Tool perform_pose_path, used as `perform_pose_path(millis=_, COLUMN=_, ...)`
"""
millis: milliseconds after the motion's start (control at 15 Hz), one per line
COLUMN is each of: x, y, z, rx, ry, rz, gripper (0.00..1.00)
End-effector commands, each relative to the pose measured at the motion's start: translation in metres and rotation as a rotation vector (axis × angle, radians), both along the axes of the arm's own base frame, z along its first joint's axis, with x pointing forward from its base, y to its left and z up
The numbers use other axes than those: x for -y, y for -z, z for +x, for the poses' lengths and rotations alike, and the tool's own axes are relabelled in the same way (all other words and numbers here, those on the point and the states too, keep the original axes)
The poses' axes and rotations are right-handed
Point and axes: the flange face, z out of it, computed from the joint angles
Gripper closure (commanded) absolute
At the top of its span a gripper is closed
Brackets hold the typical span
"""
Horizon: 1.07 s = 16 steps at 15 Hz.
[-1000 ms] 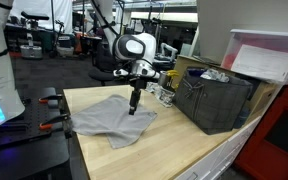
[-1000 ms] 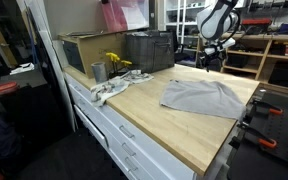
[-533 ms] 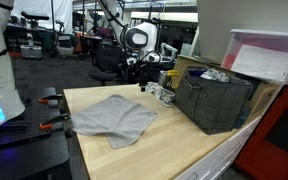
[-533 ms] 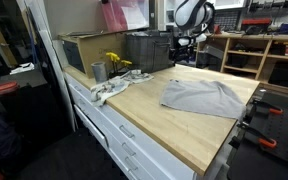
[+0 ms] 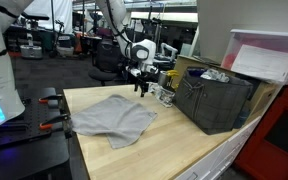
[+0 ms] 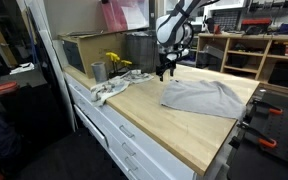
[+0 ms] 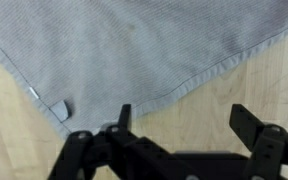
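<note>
Lab bench, pale wooden tabletop (image 5: 189, 150). Grey cloth (image 5: 109, 118) lies flat around the tabletop's middle. My gripper (image 7: 181, 125) hangs above its hemmed corner, jaws spread wide, holding nothing

Cloth (image 7: 134, 50): grey woven fabric, matt, fine ribbed texture, stitched hem along edge.
Tabletop (image 7: 259, 85): light wood, smooth, satin finish, faint grain.
Gripper (image 7: 182, 122): black, matt; plastic or coated metal, cannot tell.
Bin (image 5: 216, 100) at tabletop far edge: dark fabric, matt, soft walls.
Drawer fronts (image 6: 114, 125) under tabletop front edge: white, smooth, slight gloss.
</note>
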Motion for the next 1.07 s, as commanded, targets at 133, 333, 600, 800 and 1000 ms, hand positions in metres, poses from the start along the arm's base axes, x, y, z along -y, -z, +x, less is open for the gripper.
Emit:
perform_pose_path(millis=133, x=-0.007, y=0.029, z=0.014, rx=-0.081, ry=0.001, rz=0.037, gripper=0.0)
perform_pose_path(millis=333, x=-0.016, y=0.037, z=0.019, rx=-0.103, ry=-0.004, rz=0.048, gripper=0.0)
perform_pose_path(millis=600, x=-0.011, y=0.051, z=0.014, rx=-0.155, ry=0.021, rz=0.052, gripper=0.0)
perform_pose_path(millis=800, x=-0.009, y=0.064, z=0.008, rx=-0.191, ry=0.03, rz=0.057, gripper=0.1)
perform_pose_path(millis=1000, x=-0.009, y=0.07, z=0.007, rx=-0.206, ry=0.032, rz=0.061, gripper=0.41)
